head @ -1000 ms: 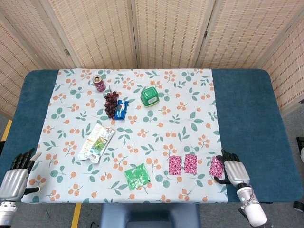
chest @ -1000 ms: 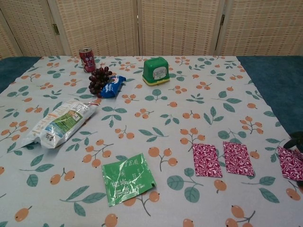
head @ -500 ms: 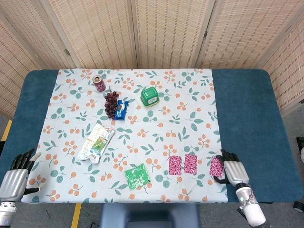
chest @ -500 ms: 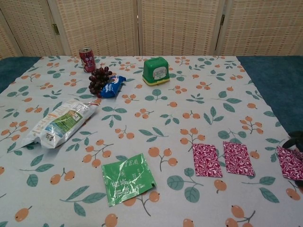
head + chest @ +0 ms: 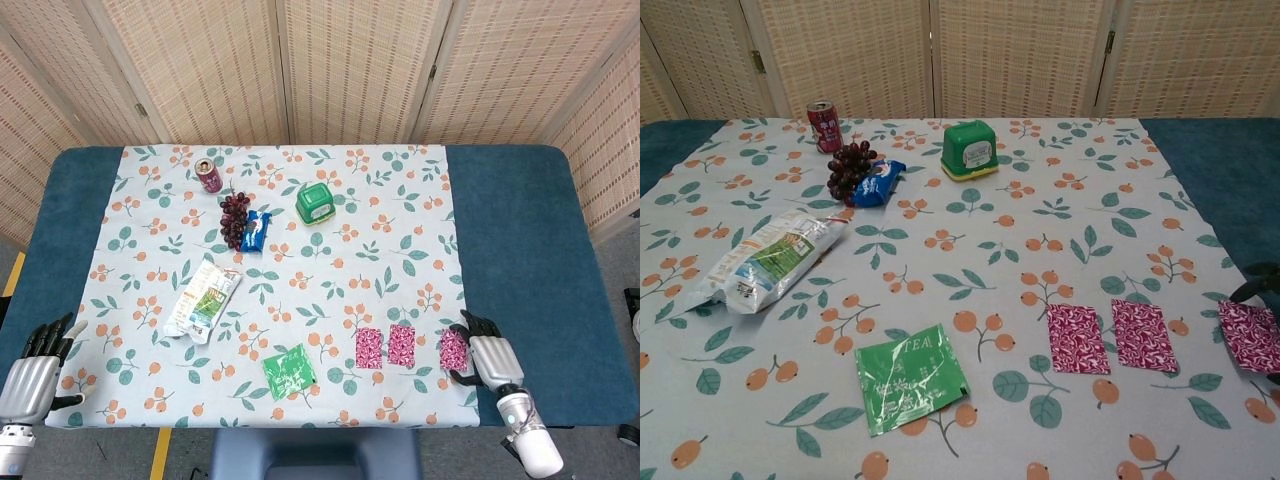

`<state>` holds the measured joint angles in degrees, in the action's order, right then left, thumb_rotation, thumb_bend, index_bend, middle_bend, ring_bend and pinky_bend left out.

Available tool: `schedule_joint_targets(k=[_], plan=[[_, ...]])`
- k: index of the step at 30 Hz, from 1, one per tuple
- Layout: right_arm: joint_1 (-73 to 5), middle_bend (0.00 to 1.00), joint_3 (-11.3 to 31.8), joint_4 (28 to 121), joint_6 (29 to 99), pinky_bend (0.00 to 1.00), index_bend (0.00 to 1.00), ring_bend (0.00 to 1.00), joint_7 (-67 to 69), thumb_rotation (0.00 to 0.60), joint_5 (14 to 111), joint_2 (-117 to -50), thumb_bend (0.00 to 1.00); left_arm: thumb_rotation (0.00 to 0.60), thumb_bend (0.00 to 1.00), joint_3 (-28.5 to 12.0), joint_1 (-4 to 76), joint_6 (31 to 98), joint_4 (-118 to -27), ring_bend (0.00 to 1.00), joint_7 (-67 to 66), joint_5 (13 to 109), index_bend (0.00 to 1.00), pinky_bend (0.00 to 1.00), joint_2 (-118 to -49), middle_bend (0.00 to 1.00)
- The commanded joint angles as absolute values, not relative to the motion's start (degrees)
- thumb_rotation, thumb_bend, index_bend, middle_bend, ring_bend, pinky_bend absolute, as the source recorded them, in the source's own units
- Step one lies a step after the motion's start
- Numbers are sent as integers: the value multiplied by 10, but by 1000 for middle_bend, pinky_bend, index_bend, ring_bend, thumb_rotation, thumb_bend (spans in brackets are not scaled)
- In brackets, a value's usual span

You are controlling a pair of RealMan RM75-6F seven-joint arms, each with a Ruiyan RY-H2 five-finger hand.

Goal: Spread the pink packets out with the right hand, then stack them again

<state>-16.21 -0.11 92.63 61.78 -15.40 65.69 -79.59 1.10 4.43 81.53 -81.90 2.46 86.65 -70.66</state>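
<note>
From the head view we see three pink packets in a row near the front edge of the surface. Our right hand touches the rightmost one, fingers on its edge. Our left hand rests at the front left corner, fingers apart, holding nothing.

From the chest view, two packets lie flat just beside each other; the third sits apart at the right edge, dark fingertips touching it.
</note>
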Motion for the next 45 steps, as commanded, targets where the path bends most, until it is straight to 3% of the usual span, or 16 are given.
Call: schedule_joint_targets(k=[1, 8, 19, 30, 45], plan=[[-173, 4, 5, 950, 606, 0, 188, 0, -147, 542, 665, -775, 306, 600, 168, 11, 44, 815, -819, 29, 24, 866, 142, 0, -707, 0], [-213, 5, 29, 991, 568, 0, 189, 0, -154, 542, 659, -769, 305, 600, 169, 10, 45, 812, -820, 29, 21, 864, 140, 0, -709, 0], [-276, 4, 45, 1001, 530, 0, 189, 0, -216, 540, 612, -834, 306, 600, 169, 10, 44, 813, -821, 28, 22, 861, 140, 0, -707, 0], [-298, 4, 37, 969, 551, 0, 189, 0, -260, 542, 581, -907, 305, 600, 169, 11, 42, 814, -812, 29, 31, 862, 140, 0, -710, 0], [-307, 4, 32, 958, 566, 0, 188, 0, -268, 537, 568, -928, 306, 600, 169, 11, 42, 811, -801, 29, 41, 862, 139, 0, -714, 0]])
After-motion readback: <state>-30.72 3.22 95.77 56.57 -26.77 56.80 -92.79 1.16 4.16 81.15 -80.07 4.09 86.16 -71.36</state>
